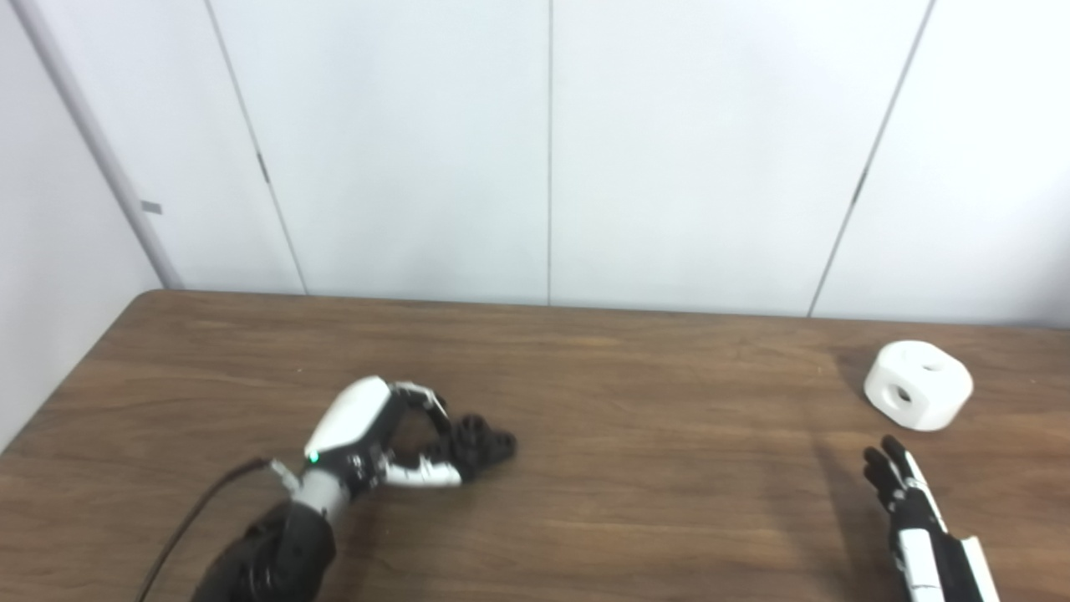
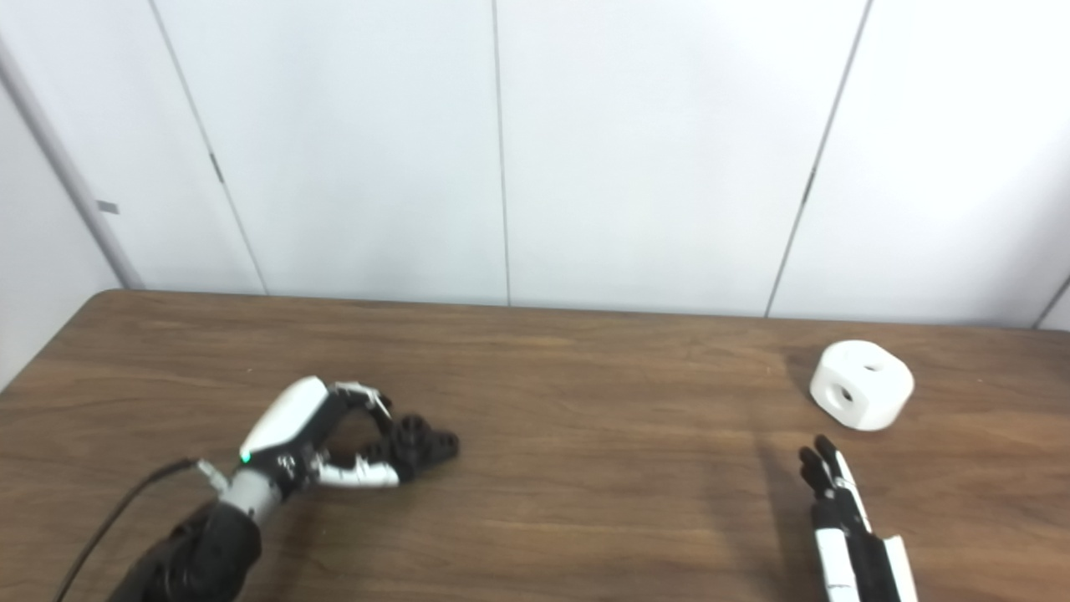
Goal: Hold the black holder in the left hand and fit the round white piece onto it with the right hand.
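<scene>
The black holder (image 1: pixel 483 445) lies on the brown table (image 1: pixel 635 468), left of the middle. My left hand (image 1: pixel 380 435) curls around its near end, fingers above and thumb below, touching it; the holder still rests on the wood. Far to the right sits the round white piece (image 1: pixel 918 385), a squat drum with holes in its top and side. My right hand (image 1: pixel 907 510) reaches up from the bottom edge a short way in front of that piece, its fingers stretched out straight and holding nothing.
White wall panels (image 1: pixel 552 150) rise behind the table's far edge. A black cable (image 1: pixel 188 522) trails from my left wrist. Bare wood spans the stretch between the two hands.
</scene>
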Robot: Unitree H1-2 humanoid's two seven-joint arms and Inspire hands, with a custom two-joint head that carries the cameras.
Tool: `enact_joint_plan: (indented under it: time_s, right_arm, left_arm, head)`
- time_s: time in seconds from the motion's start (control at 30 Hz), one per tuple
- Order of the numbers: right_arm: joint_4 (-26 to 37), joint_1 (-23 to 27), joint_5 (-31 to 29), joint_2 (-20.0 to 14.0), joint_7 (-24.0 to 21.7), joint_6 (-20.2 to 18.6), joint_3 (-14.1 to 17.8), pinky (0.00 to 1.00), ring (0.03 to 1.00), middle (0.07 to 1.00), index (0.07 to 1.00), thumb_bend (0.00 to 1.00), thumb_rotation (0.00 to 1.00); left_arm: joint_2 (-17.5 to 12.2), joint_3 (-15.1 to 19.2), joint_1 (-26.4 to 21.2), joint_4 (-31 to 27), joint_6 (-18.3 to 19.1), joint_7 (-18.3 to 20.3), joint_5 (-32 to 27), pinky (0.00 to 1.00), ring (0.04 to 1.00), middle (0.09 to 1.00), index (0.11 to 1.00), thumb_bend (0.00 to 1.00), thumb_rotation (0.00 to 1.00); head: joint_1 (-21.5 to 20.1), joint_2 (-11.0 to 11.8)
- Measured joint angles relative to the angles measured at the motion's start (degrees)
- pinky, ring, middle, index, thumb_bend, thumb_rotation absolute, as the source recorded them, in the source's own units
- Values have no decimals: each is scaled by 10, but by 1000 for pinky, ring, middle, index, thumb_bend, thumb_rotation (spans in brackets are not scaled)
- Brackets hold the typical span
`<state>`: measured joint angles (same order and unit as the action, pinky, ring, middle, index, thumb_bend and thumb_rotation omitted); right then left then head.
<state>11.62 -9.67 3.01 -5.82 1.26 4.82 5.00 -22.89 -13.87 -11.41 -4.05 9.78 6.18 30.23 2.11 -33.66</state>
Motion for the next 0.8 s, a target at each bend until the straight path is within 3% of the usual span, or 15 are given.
enact_joint_plan:
  time_s: [0.33, 0.8]
  right_arm:
    - [23, 8, 1, 14, 11, -32, -3, 1000, 947, 928, 952, 567, 1000]
    - [77, 21, -4, 17, 20, -92, 17, 1000, 956, 923, 942, 514, 1000]
  left_arm:
    - [19, -38, 41, -61, -18, 14, 52, 975, 837, 739, 482, 524, 53]
    - [52, -72, 70, -70, -59, -1, 114, 936, 834, 738, 482, 525, 56]
  head:
    - [-36, -37]
    - [-62, -64]
